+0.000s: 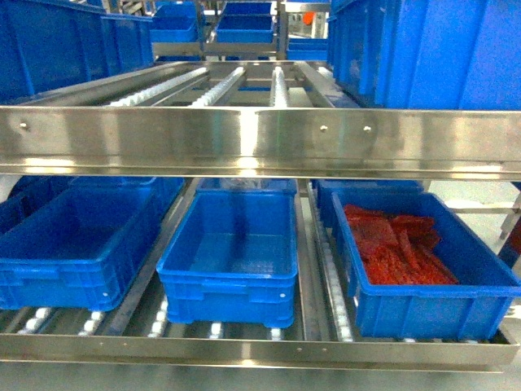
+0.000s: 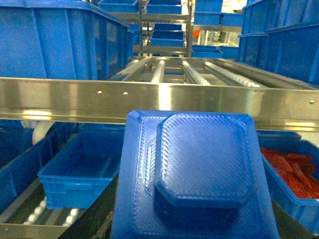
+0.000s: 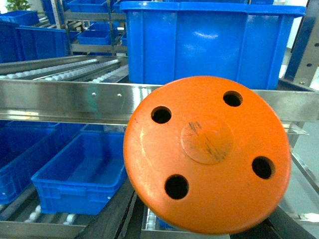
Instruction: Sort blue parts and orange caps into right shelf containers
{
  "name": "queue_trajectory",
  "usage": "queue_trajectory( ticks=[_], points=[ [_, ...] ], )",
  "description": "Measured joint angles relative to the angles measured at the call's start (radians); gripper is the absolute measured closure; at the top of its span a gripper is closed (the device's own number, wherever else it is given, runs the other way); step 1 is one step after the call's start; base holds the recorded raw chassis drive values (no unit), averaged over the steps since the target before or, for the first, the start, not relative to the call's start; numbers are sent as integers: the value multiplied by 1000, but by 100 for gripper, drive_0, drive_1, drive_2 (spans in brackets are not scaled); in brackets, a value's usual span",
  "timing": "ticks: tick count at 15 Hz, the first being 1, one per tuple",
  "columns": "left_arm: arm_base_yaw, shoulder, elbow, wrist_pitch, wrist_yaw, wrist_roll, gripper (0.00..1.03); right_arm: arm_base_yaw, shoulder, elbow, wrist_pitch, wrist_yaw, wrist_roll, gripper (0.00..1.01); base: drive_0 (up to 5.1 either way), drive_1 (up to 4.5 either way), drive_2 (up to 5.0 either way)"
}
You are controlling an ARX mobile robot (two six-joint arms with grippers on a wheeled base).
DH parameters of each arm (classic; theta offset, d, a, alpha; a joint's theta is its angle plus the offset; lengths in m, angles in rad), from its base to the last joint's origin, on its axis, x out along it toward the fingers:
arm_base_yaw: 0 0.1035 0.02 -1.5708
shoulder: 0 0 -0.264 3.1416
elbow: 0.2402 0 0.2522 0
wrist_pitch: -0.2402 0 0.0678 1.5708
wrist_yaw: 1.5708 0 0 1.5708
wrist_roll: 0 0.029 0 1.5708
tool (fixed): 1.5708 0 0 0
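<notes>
A blue part [image 2: 199, 169], a flat ribbed plate with a raised octagonal block, fills the left wrist view. My left gripper [image 2: 194, 234] is shut on it, with dark fingers [image 2: 97, 216] showing beside it. An orange cap [image 3: 207, 154], a round disc with four holes, fills the right wrist view, and my right gripper [image 3: 199, 235] is shut on it. Both are held in front of the shelf. Blue crates sit on the lower shelf: the right one [image 1: 423, 305] holds orange-red pieces [image 1: 399, 248], and the middle one [image 1: 228, 285] is empty. Neither gripper shows in the head view.
A steel shelf rail [image 1: 260, 138] crosses in front, above the lower crates. Another blue crate [image 1: 73, 269] sits at lower left. A large blue crate [image 1: 431, 49] stands on the upper roller shelf at right, and another [image 1: 65, 41] at left. Roller tracks [image 1: 220, 85] run between them.
</notes>
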Motion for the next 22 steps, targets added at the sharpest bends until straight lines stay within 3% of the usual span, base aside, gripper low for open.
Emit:
queue_trajectory(
  ticks=[17,22],
  points=[
    [0,0,0,2,0,0,59,0,0,0,0,0,0,60,-485,254,254],
    [-1,0,0,7,-2,0,59,0,0,0,-3,-4,0,60,0,0,0]
  ],
)
